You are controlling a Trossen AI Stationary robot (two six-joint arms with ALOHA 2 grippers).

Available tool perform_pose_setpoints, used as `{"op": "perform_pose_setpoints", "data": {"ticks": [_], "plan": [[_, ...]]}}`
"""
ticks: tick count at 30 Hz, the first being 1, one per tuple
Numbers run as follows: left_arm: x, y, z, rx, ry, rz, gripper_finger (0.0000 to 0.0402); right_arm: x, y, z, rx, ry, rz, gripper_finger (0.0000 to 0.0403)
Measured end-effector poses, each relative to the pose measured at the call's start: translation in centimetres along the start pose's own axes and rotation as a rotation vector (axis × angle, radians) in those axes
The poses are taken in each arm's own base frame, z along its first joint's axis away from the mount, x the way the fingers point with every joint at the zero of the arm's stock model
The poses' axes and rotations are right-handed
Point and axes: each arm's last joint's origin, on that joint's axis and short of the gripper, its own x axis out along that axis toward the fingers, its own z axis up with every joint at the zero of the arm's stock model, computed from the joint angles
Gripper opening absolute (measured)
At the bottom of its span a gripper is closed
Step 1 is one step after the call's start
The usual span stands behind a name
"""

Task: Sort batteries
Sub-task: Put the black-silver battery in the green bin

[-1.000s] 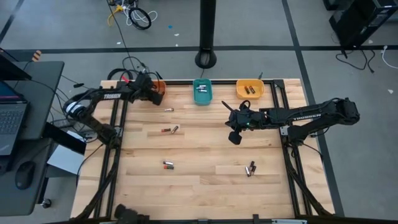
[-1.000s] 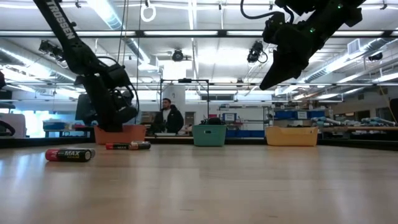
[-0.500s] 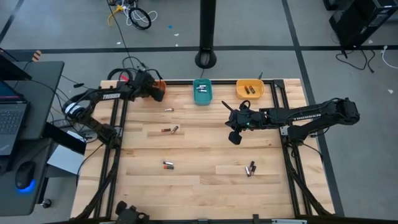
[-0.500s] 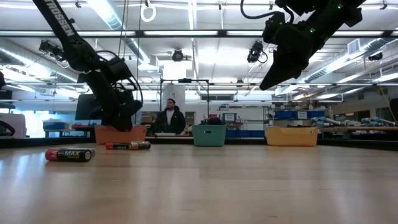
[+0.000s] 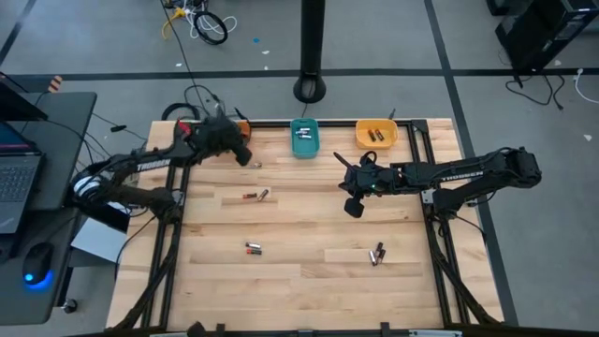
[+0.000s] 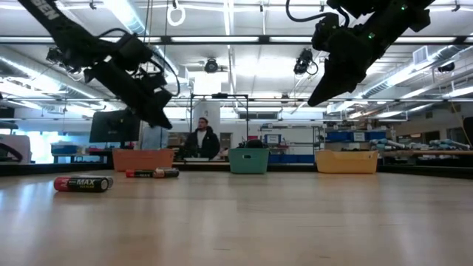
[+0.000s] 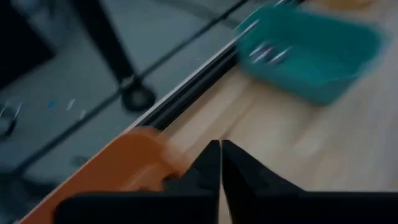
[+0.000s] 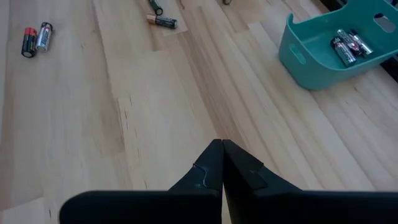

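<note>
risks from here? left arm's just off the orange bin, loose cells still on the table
1. The left tool is shut, empty, and close to the small battery near the orange bin; descending shut would likely knock it away.
2. The two batteries at mid-table lie nearly touching, so a grasp may catch both.
3. The right tool hangs shut over bare wood, idle; crossing arms could clash.

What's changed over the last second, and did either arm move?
The left pincer has lifted away from the orange bin toward the table's middle and now shows shut and empty. The right pincer stayed shut above the table. The loose batteries, teal bin and yellow bin did not move.
</note>
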Motion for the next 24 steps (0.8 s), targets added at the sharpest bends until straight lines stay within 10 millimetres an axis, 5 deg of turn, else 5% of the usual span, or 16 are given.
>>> {"op": "perform_pose_setpoints", "data": {"ticks": [10, 24], "plan": [[-3.1, -6.3, -3.1, 0.095, -0.309, -0.259, 0.0011, -0.7, 2.5, -1.0, -0.001, 0.046, 0.098, 0.0013], [-4.8, -10.7, -4.9, 0.169, -0.243, -0.406, 0.0009, -2.2, 5.9, -3.0, 0.089, 0.112, 0.153, 0.0017]]}}
